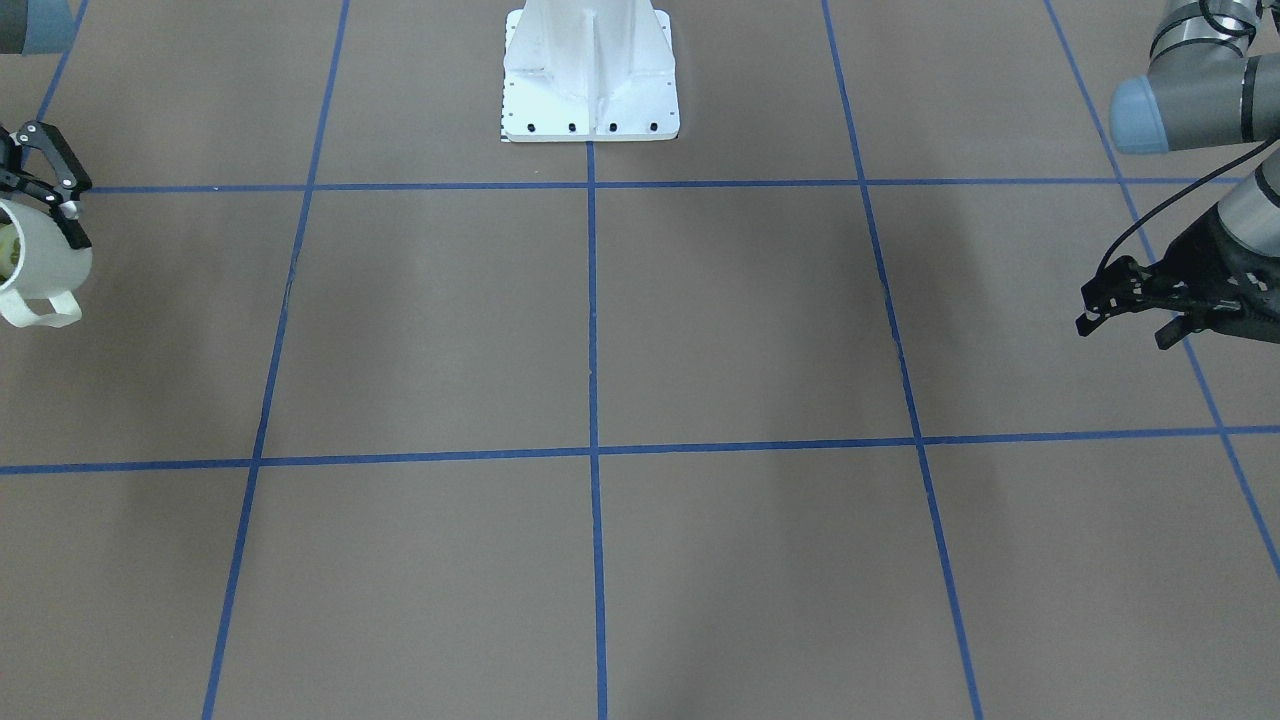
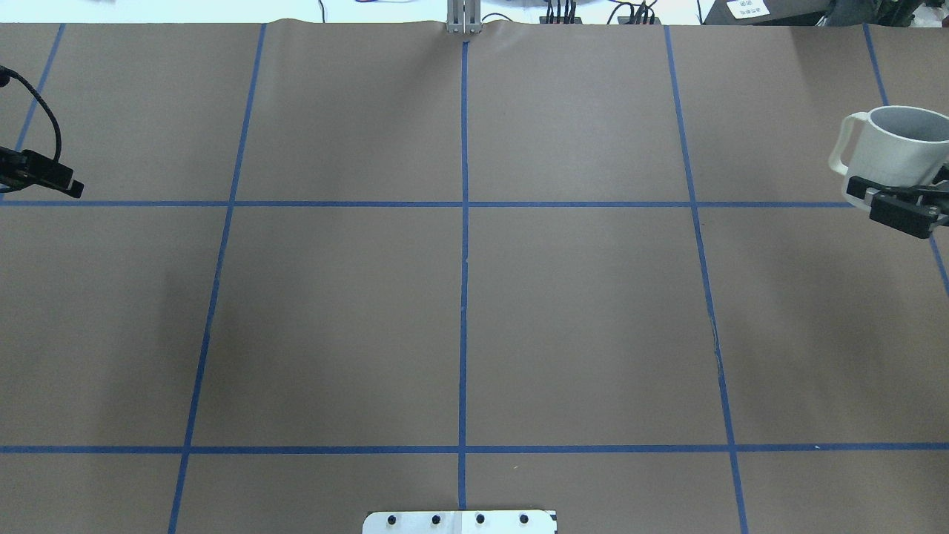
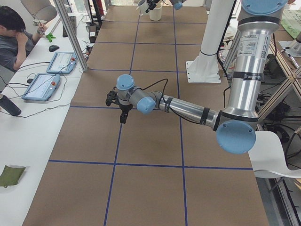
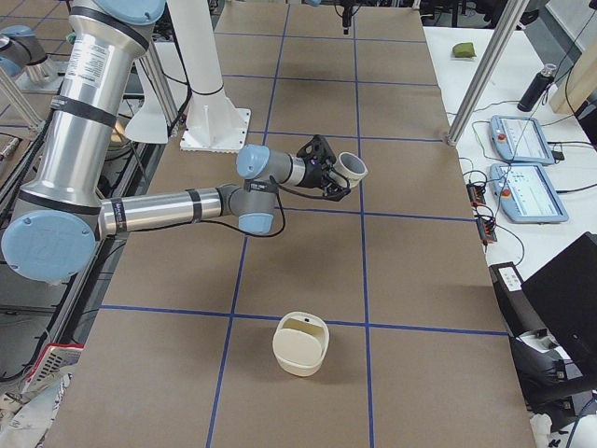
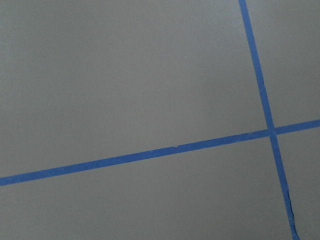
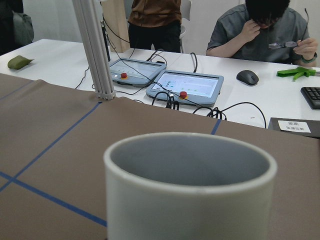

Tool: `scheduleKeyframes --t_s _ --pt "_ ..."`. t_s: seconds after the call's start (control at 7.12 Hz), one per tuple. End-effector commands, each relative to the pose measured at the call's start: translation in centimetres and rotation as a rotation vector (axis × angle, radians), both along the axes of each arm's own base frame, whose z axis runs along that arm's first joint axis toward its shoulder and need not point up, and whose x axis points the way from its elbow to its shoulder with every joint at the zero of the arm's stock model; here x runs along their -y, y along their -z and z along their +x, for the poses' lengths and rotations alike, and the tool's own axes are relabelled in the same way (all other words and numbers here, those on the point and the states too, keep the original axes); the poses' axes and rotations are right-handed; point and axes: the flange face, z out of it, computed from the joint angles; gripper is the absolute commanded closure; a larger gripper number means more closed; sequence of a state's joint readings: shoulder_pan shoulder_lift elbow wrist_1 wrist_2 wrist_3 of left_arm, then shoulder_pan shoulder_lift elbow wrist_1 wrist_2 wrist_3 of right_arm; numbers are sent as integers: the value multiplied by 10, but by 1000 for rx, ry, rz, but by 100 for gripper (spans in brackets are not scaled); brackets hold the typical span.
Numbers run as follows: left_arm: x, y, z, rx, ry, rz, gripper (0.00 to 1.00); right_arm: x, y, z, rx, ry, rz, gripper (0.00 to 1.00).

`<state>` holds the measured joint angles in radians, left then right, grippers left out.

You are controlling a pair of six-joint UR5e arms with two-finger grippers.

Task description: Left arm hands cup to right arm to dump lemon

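Dumping is the step in hand: the cup [image 2: 901, 152] is pinched by the right claw [image 2: 898, 202] above the bench's [image 2: 460, 297] right edge; the left claw [image 1: 1122, 332] is spread, empty. Tilting over the cream tub [image 4: 300, 345] is judged to be called for next.

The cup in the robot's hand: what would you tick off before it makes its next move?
1. Grip: right gripper shut on the cup: ok.
2. Other arm: left gripper open, far from the cup: ok.
3. Lemon inside: a yellowish bit shows in the mouth: cannot tell.
4. Cup above the cream container: not ok, it stands on the table off to the side.
5. Cup's handle free of the fingers: ok.
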<state>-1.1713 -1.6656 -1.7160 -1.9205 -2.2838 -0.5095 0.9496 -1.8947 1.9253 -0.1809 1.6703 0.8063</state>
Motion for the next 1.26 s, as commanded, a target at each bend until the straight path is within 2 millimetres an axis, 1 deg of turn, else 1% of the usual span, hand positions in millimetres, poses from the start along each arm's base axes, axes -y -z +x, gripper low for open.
scheduleKeyframes --t_s 0.0,0.28,0.42,0.56,0.7,0.84,1.12 --pt "-4 -1 -3 1 2 -2 0 -20 -61 37 173 -80 -79 77" --pt "-5 -2 -3 1 3 -5 0 -53 -126 69 325 -125 -141 77" --pt "-5 -3 -2 2 1 -6 0 -71 -154 81 411 -128 -176 79" --pt "-5 -2 -1 2 -1 -4 0 -87 -175 92 495 -132 -215 79" --pt "-4 -1 0 2 -1 -3 0 -111 -202 110 552 -148 -242 79" --pt "-4 -2 0 2 -1 -4 0 -130 -228 125 605 -166 -260 79" --pt "-4 -1 1 2 -2 -3 0 -131 -229 136 803 -210 -371 79"
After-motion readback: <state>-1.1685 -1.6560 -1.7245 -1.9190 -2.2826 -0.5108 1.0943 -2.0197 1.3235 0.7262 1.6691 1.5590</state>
